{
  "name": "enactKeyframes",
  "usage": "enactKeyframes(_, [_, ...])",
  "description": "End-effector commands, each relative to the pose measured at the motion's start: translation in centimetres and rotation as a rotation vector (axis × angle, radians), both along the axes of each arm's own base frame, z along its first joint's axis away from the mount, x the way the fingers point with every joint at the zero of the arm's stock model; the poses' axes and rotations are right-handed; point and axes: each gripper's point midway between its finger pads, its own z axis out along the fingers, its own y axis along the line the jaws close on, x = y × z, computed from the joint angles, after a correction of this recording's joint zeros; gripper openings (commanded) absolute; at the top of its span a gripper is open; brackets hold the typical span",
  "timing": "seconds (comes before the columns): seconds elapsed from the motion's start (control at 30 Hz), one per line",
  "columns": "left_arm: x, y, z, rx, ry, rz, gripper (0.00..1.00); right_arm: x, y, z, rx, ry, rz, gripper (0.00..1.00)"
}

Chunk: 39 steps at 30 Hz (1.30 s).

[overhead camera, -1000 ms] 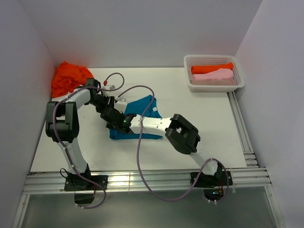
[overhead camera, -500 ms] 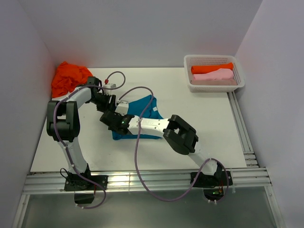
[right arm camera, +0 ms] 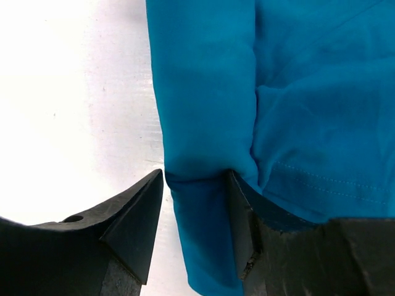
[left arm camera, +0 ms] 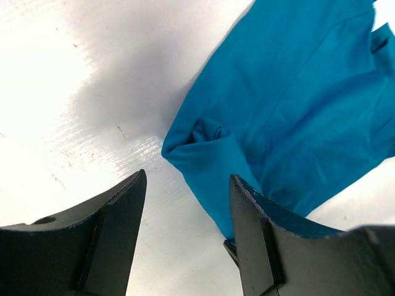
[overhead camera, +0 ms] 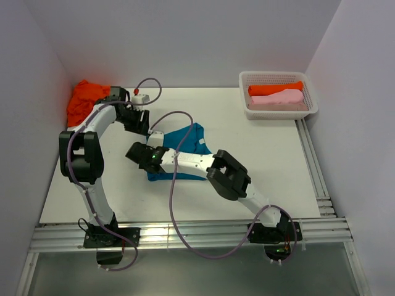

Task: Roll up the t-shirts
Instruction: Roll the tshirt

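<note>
Caution: with the teal shirt (overhead camera: 190, 137) left of centre on the desk (overhead camera: 265, 160) and the left pincer (left arm camera: 187, 185) and right pincer (right arm camera: 194, 179) both apart and empty over its folded edge, an uneven grip may bunch the fold, skewing the roll.

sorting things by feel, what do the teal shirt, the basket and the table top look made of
Teal shirt: soft knit cloth, matte; it folds and creases, and a stitched hem shows. Basket: probably white plastic, an open lattice wall with a faint sheen. Table top: hard white sheet, slightly glossy and scuffed; material unclear.
</note>
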Motion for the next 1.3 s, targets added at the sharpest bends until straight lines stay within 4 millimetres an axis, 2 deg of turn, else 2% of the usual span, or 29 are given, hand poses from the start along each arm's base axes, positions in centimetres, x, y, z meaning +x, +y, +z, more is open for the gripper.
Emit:
enactKeyframes(0.0, [0.4, -0.1, 1.8, -0.027, -0.026, -0.021, 0.62, -0.2, -1.5, -1.6, -0.115, 0.014, -0.003, 0.53])
enactKeyframes(0.17, [0.4, 0.4, 2.5, -0.042, -0.032, -0.021, 0.62, -0.6, -1.3, -2.5, -0.156, 0.060, 0.024, 0.54])
enactKeyframes(0.33, [0.0, 1.0, 3.1, -0.058, -0.036, -0.031, 0.62, -0.7, -2.1, -3.4, -0.222, 0.109, 0.035, 0.53])
enactKeyframes(0.47, [-0.5, 1.3, 3.2, -0.077, -0.029, -0.039, 0.62, -1.1, -2.8, -4.3, -0.242, 0.151, 0.061, 0.45])
enactKeyframes(0.5, [-0.6, 1.3, 3.3, -0.081, -0.030, -0.045, 0.62, -1.3, -3.2, -4.4, -0.241, 0.163, 0.065, 0.39])
enactKeyframes(0.6, [-1.5, 1.1, 3.3, -0.091, -0.023, -0.061, 0.62, -1.3, -1.9, -3.8, -0.127, 0.150, 0.101, 0.31])
enactKeyframes(0.7, [-2.2, 1.0, 3.3, -0.098, -0.023, -0.077, 0.62, -1.4, -0.3, -2.5, 0.043, 0.142, 0.153, 0.29])
enactKeyframes(0.77, [-2.6, 2.0, 3.0, -0.099, -0.012, -0.061, 0.62, -1.9, 0.7, -1.8, 0.155, 0.163, 0.188, 0.29])
enactKeyframes(0.87, [-3.0, 2.2, 2.8, -0.098, -0.010, -0.068, 0.62, -1.8, 1.7, -0.1, 0.330, 0.153, 0.219, 0.29])
enactKeyframes(1.0, [-3.5, 2.4, 2.6, -0.104, -0.002, -0.070, 0.62, -1.0, 1.9, 1.7, 0.512, 0.128, 0.225, 0.29])
enactKeyframes(1.07, [-4.0, 2.4, 2.3, -0.105, 0.008, -0.072, 0.62, -1.5, 1.5, 1.4, 0.569, 0.158, 0.217, 0.29])
enactKeyframes(1.1, [-4.2, 2.4, 2.2, -0.109, 0.009, -0.075, 0.62, -1.0, 1.8, 2.4, 0.627, 0.136, 0.221, 0.29])
enactKeyframes(1.23, [-5.1, 2.1, 1.5, -0.124, 0.029, -0.088, 0.62, -0.6, 0.7, 2.5, 0.757, 0.154, 0.174, 0.30])
enactKeyframes(1.27, [-5.3, 2.0, 1.4, -0.125, 0.031, -0.090, 0.62, -0.8, 0.1, 1.7, 0.762, 0.168, 0.160, 0.31])
